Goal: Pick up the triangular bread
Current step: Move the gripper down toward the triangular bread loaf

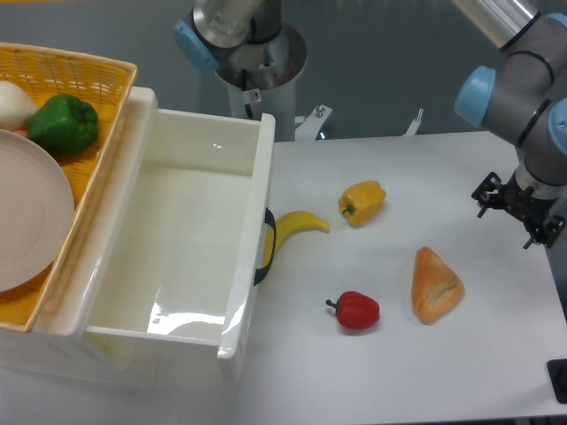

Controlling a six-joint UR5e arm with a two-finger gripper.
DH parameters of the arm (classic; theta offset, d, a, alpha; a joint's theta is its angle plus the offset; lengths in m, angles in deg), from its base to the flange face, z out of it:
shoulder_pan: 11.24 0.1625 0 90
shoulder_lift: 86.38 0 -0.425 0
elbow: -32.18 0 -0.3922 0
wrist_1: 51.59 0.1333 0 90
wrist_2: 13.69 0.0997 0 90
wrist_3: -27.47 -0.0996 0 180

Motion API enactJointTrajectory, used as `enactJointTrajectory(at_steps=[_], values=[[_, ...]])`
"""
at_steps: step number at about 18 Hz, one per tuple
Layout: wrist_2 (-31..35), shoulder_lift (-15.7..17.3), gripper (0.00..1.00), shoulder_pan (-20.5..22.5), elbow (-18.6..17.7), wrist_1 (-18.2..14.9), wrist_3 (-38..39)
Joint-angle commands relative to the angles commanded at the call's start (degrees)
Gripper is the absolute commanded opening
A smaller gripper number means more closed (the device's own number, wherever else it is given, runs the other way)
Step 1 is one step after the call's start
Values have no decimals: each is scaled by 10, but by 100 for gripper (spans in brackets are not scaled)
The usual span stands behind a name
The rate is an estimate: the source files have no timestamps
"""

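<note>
White table [496, 372], grey floor [381, 53]

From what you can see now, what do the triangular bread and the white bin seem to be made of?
The triangular bread looks like baked dough or a matte foam replica: golden-brown, with a paler crusty top. The white bin seems glossy hard plastic, since its floor reflects light.

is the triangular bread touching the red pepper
No, the triangular bread lies apart from the red pepper, bare table between them.

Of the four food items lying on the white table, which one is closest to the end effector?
The triangular bread, golden-brown, at the right. The yellow pepper, red pepper and banana all lie farther left.
</note>
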Motion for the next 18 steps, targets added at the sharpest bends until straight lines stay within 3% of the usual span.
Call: enactJointTrajectory(at_steps=[8, 13, 18], values=[[-3, -7, 100, -8, -6, 0, 16], [-61, -18, 100, -8, -8, 12, 98], [-65, -17, 100, -8, -35, 29, 141]])
